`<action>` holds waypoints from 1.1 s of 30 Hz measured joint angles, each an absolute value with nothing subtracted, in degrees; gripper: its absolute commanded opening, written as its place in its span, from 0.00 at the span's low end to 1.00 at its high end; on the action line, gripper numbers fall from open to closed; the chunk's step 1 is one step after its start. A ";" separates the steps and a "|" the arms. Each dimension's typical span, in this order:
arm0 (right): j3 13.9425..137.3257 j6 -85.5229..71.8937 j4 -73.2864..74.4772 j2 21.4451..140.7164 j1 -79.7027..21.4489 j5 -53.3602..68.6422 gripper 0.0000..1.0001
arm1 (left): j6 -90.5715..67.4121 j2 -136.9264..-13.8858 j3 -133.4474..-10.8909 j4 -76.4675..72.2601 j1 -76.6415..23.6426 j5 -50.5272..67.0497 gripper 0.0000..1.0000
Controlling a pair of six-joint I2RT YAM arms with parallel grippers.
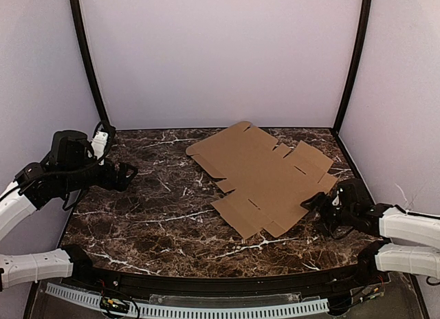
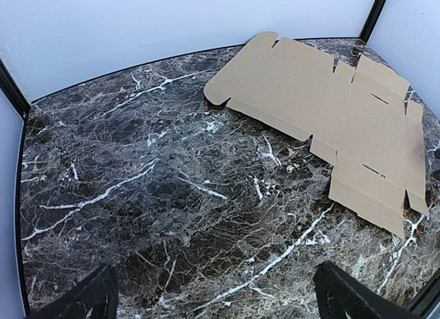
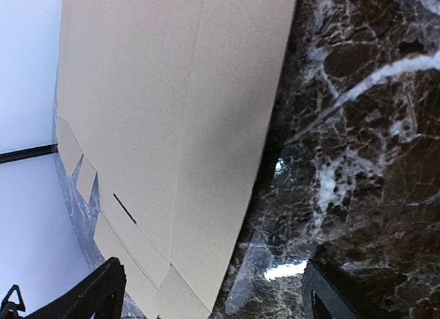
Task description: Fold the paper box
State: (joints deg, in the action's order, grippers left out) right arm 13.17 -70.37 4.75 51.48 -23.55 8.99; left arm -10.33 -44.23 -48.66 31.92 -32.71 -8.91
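Dark marble tabletop between pale walls carries the paper box, a flat die-cut sheet lying unfolded on the right half. The left gripper hovers well apart from it, fingers spread wide and empty. The right gripper sits low at the sheet's near right edge, likewise wide, gripping nothing. Folding looks unstarted; the next move probably calls for slipping a finger under a side flap and lifting along its crease.

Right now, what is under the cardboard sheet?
The cardboard sheet lies flat on the dark marble table. Nothing sticks out at its edges; the surface beneath is covered, unseen.
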 measured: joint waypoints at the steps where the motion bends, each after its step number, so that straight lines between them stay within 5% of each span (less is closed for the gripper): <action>1: 12.71 -70.94 3.11 51.66 -23.55 9.06 0.87 | -10.33 -44.23 -48.64 31.92 -32.71 -8.91 1.00; 33: 4.64 -78.56 -42.02 73.60 -23.51 8.86 0.76 | -10.72 -44.27 -48.58 31.92 -32.71 -8.91 1.00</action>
State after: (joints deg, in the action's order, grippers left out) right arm 4.64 -78.56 -42.02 73.60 -23.51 8.86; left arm -10.72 -44.27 -48.58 31.92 -32.71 -8.91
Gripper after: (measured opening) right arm 0.765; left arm 0.996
